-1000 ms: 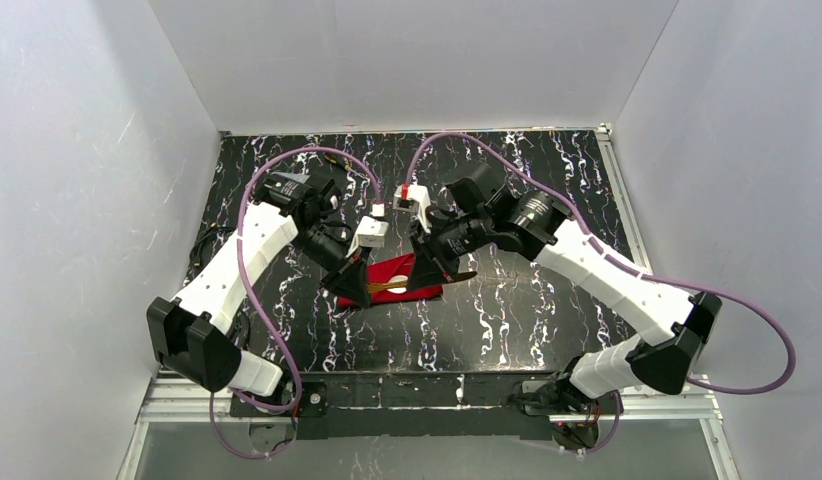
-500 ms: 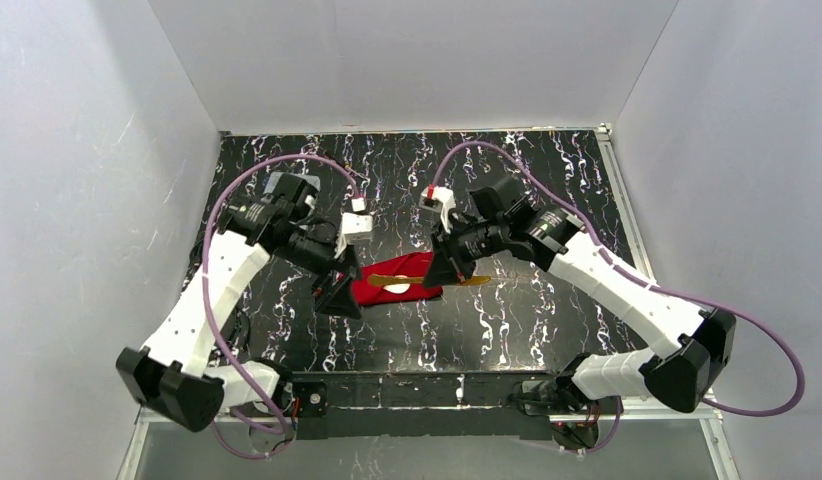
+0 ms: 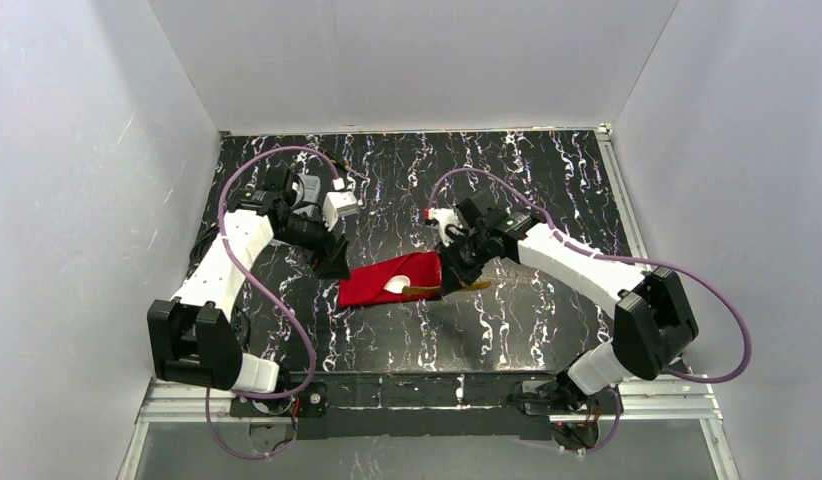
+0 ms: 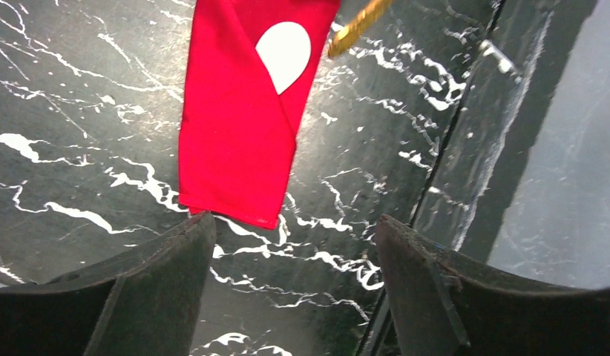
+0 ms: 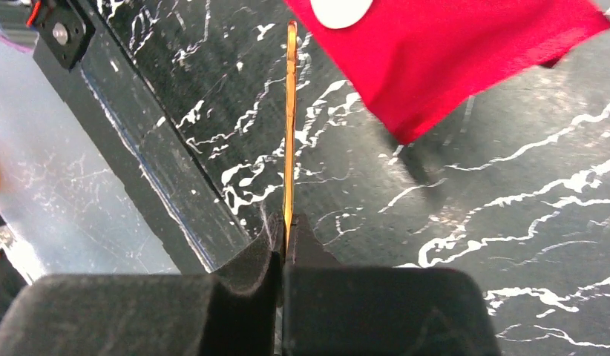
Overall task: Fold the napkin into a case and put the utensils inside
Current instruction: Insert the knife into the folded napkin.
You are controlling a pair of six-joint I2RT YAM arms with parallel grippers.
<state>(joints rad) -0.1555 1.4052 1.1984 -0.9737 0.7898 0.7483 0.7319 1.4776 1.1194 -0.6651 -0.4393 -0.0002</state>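
Observation:
The red napkin [image 3: 387, 281] lies on the black marbled table as a narrow folded case with a diagonal edge. A white spoon's bowl [image 3: 395, 285] shows at that edge, the rest tucked under the cloth. In the left wrist view the case [image 4: 235, 126] and the spoon bowl [image 4: 283, 52] lie ahead of my left gripper [image 4: 294, 222], which is open and empty, just short of the cloth's end. My right gripper [image 5: 287, 222] is shut on the gold utensil [image 5: 290, 126], whose far end reaches the case [image 5: 465, 52] beside the spoon bowl [image 5: 339, 9]. I cannot tell whether its tip is inside.
The table's near metal edge [image 5: 161, 170] runs close to the right gripper and also shows past the left one [image 4: 465, 148]. White walls enclose the table on three sides. Purple cables [image 3: 277, 155] loop over both arms.
My left gripper has opened, let go of the gold utensil's left end and drawn back to the upper left. My right gripper has stayed closed on the gold utensil and its arm has shifted.

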